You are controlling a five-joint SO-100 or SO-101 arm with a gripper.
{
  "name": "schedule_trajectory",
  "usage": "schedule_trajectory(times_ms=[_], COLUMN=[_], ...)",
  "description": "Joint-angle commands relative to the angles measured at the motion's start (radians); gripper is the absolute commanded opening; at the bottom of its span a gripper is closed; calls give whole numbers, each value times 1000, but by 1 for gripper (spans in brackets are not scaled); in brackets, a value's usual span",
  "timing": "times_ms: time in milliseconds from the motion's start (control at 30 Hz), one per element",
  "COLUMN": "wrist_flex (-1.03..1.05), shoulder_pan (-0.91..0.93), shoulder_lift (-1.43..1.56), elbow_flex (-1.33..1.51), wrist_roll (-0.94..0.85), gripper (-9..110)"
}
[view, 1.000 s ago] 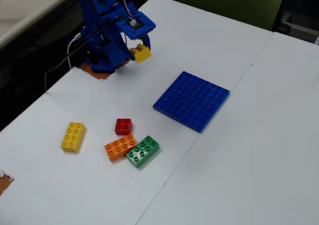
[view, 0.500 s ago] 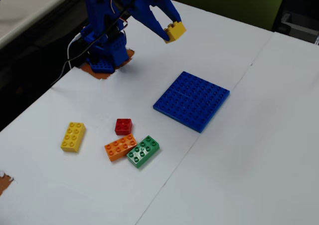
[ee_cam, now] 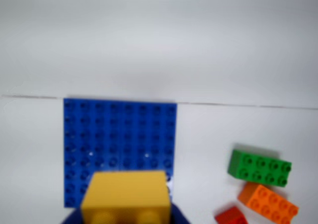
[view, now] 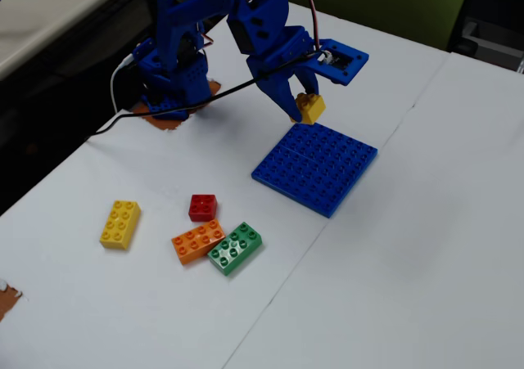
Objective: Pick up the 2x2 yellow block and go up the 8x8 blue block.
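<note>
The 2x2 yellow block (view: 310,107) hangs in the air, with my blue gripper (view: 304,110) shut on it. It is just above the back-left edge of the 8x8 blue block (view: 316,165), which lies flat on the white table. In the wrist view the yellow block (ee_cam: 125,195) fills the bottom centre, in front of the near edge of the blue block (ee_cam: 119,139). My gripper's fingers are mostly hidden below that view's edge.
A long yellow brick (view: 120,223), a red brick (view: 202,207), an orange brick (view: 197,241) and a green brick (view: 235,248) lie at the front left. The arm's base (view: 170,87) stands at the back left. A table seam runs diagonally beside the baseplate.
My gripper has swung right and down with the yellow block, from high near the arm's base to just over the blue baseplate's back-left edge.
</note>
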Motion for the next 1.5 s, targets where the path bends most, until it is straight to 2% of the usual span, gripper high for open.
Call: schedule_trajectory(times_ms=[0, 567, 867, 1467], wrist_flex=[-2, 20, 23, 21], shoulder_pan=[-14, -114, -101, -61], shoulder_lift=[-9, -77, -21, -31], elbow_flex=[-20, 6, 110, 54], wrist_roll=[-18, 69, 130, 161], gripper=[6, 6, 6, 6])
